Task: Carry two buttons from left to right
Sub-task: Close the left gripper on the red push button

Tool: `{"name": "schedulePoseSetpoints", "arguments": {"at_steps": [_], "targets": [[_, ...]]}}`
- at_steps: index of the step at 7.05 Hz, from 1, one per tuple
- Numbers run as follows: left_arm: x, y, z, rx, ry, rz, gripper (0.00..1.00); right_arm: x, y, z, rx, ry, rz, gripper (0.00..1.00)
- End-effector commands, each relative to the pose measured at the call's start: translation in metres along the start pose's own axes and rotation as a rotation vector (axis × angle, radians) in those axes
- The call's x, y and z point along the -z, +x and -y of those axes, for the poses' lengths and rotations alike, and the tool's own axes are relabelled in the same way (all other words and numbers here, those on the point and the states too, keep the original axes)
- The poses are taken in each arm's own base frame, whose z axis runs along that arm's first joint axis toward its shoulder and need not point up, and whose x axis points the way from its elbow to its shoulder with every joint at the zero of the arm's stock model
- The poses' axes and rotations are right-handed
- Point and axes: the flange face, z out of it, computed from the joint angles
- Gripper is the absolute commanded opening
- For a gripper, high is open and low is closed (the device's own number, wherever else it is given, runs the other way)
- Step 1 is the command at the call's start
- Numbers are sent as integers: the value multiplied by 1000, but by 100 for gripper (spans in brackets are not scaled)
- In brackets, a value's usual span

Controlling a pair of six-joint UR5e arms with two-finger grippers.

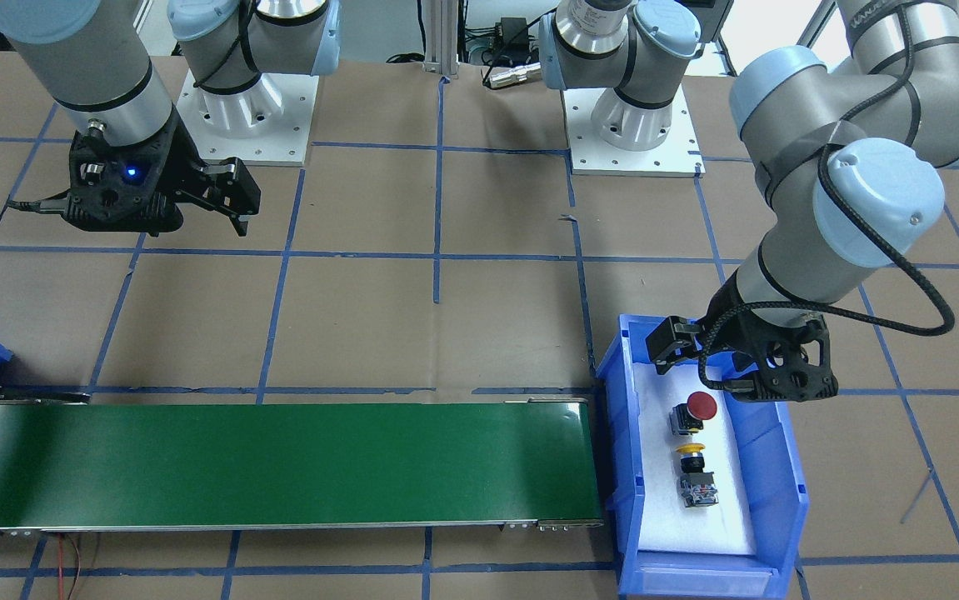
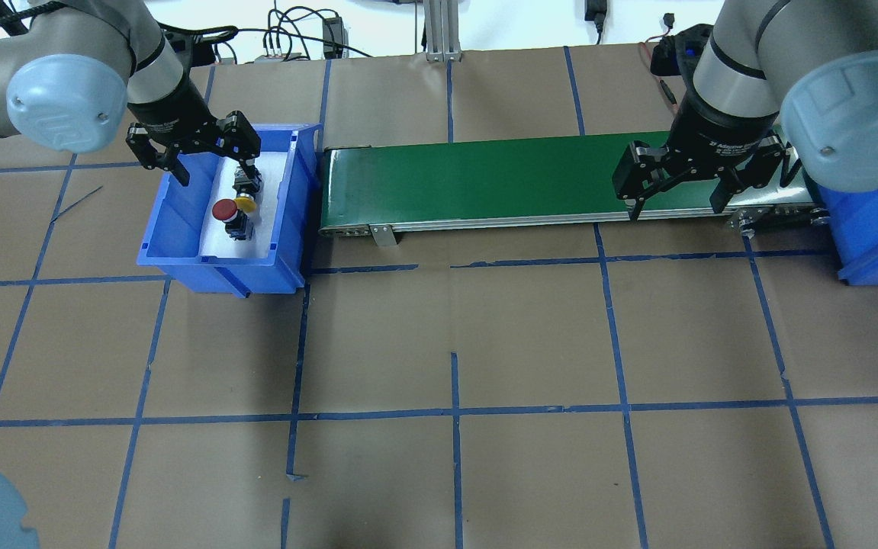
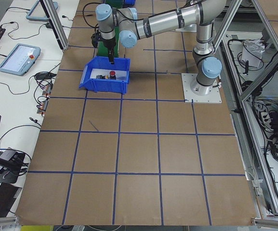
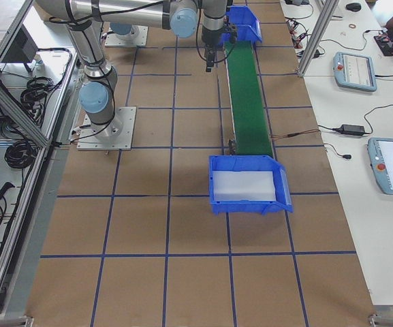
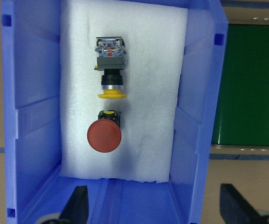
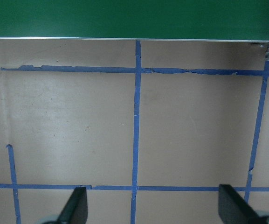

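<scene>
The red-capped button [image 5: 104,136] and the yellow-capped button [image 5: 112,94] lie in line on white foam in the left blue bin [image 5: 31,116]. They also show in the overhead view, the red button [image 2: 223,211] and the yellow button [image 2: 246,203], and in the front view, the red one [image 1: 701,405] and the yellow one [image 1: 691,451]. My left gripper [image 2: 213,156] is open and empty above the bin, also seen in its wrist view [image 5: 155,207]. My right gripper [image 2: 675,204] is open and empty above the table beside the belt's right end.
A green conveyor belt [image 2: 484,179] runs from the left bin [image 2: 179,252] to a second blue bin [image 2: 873,236] at the right. That right bin [image 4: 250,201] holds only white foam. Brown table with blue tape lines lies in front of the belt.
</scene>
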Motion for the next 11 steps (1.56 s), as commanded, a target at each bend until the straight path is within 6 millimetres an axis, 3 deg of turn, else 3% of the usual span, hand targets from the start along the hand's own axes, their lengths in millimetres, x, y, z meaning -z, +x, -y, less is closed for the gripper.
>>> {"name": "schedulePoseSetpoints", "arguments": {"at_steps": [1, 2, 6, 9, 11], "targets": [[-23, -7, 13, 7, 11, 4, 100, 0, 0, 0, 1, 0, 1, 100], [-34, -9, 21, 16, 28, 13, 100, 0, 0, 0, 1, 0, 1, 100], [-77, -9, 22, 16, 32, 11, 100, 1, 0, -1, 1, 1, -1, 100], [-78, -10, 21, 10, 29, 25, 100, 1, -1, -1, 2, 3, 1, 100], [-98, -10, 10, 19, -12, 26, 93, 3, 0, -1, 1, 6, 1, 100]]}}
